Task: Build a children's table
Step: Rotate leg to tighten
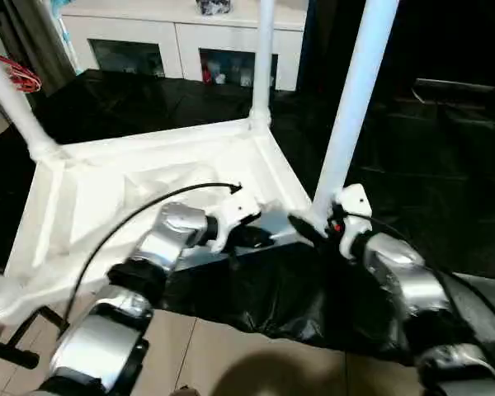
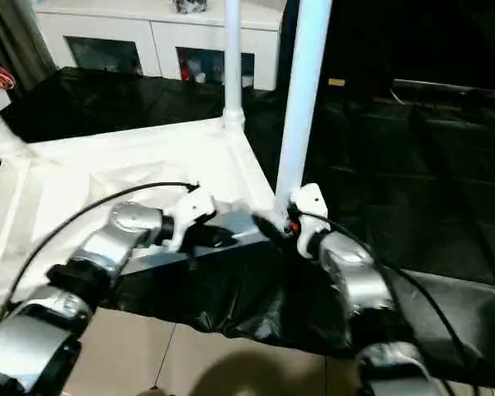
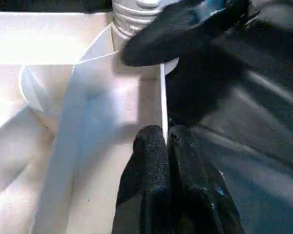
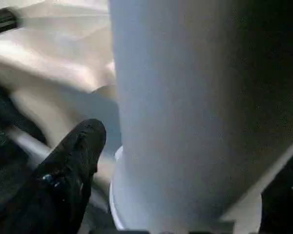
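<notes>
Left gripper (image 3: 167,146) clenched on the thin side wall of the upturned table top (image 1: 82,206), one black finger on each face of the wall, near the corner closest to the robot's right. Right gripper (image 1: 313,228) at the foot of the nearest leg (image 1: 355,99), one finger (image 4: 73,165) just beside the leg's base; open, not yet gripping. Nearest leg upright in that corner socket. Second leg (image 1: 264,58) upright in the far corner, third leg (image 1: 12,99) slanting up from the far left corner. Table top ribbed side up on black sheeting (image 1: 429,206). Beyond, white cabinet (image 1: 181,41) with glass doors. Tiled floor (image 1: 231,363) under the silver forearms.
</notes>
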Available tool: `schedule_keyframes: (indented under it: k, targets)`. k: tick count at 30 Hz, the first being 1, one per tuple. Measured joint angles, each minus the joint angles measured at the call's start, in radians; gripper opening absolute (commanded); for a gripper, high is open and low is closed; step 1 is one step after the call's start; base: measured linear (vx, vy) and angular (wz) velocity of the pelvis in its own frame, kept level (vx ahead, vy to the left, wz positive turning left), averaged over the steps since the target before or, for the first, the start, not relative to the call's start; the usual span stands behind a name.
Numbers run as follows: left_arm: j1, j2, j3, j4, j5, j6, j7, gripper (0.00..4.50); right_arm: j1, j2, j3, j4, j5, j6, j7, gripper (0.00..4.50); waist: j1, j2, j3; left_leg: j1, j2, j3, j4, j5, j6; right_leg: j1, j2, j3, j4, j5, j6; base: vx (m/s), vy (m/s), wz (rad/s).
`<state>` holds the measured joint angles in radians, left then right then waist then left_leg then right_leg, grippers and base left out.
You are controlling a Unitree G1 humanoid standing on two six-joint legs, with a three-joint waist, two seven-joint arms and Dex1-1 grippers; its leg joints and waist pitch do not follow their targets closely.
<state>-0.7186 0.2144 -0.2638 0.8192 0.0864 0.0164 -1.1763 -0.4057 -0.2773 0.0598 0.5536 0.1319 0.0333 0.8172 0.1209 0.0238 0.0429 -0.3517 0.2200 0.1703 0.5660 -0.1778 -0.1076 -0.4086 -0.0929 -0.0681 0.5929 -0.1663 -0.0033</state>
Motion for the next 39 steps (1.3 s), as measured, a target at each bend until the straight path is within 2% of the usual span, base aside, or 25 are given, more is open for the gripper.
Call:
schedule_keyframes:
  k: [6,10,12,22,26,32,39]
  targets:
    - [0.001,0.053,-0.029,-0.01,-0.01,-0.035,-0.144,0.0,0.07,-0.107,0.06,-0.119,0.051,0.031,0.244,3.92,0.021,0.0,0.0,0.001,0.003,0.0,0.001,0.0,0.0,0.001,0.0,0.001,0.0,0.0,0.0,0.0,0.0,0.0]
    - [0.001,0.082,-0.046,-0.011,-0.014,-0.063,-0.219,0.0,0.098,-0.147,0.091,-0.177,0.07,0.046,0.341,3.92,0.028,0.0,0.0,0.001,0.003,0.0,0.001,0.0,0.0,0.0,0.0,0.0,0.0,0.0,0.0,0.0,0.0,0.0]
    - [0.001,0.093,-0.05,-0.012,-0.015,-0.072,-0.247,0.0,0.105,-0.166,0.107,-0.202,0.07,0.053,0.373,3.67,0.029,0.0,0.0,0.001,0.003,0.001,0.001,0.0,0.0,0.0,0.0,0.0,0.0,0.0,0.0,0.0,0.0,0.0]
    - [0.001,0.108,-0.064,-0.012,-0.015,-0.096,-0.297,0.0,0.121,-0.177,0.119,-0.24,0.072,0.079,0.405,2.88,0.031,0.0,0.0,0.001,0.003,0.001,0.001,0.0,0.0,0.001,0.0,0.0,0.0,0.0,0.0,0.0,0.0,0.0]
    - [0.001,0.107,-0.064,-0.011,-0.015,-0.1,-0.299,0.0,0.126,-0.176,0.117,-0.249,0.072,0.087,0.404,2.77,0.032,0.0,0.0,0.001,0.003,0.001,0.001,0.0,0.0,0.001,0.0,0.0,0.0,0.0,0.0,0.0,0.0,0.0]
    - [-0.005,0.086,-0.047,0.016,-0.012,-0.093,-0.224,0.0,0.127,-0.119,0.08,-0.224,0.068,0.097,0.3,2.76,0.028,0.0,0.0,0.003,0.003,0.001,0.001,0.0,0.0,0.001,0.0,0.0,0.002,0.001,-0.001,0.0,0.0,0.0]
    - [-0.037,-0.005,-0.009,0.07,0.019,-0.027,0.03,0.0,0.027,0.03,-0.02,-0.047,0.015,0.08,-0.099,2.75,-0.005,0.0,0.0,0.003,-0.001,-0.001,0.001,0.0,-0.001,0.001,0.0,0.001,0.0,0.002,0.001,0.0,0.0,0.0]
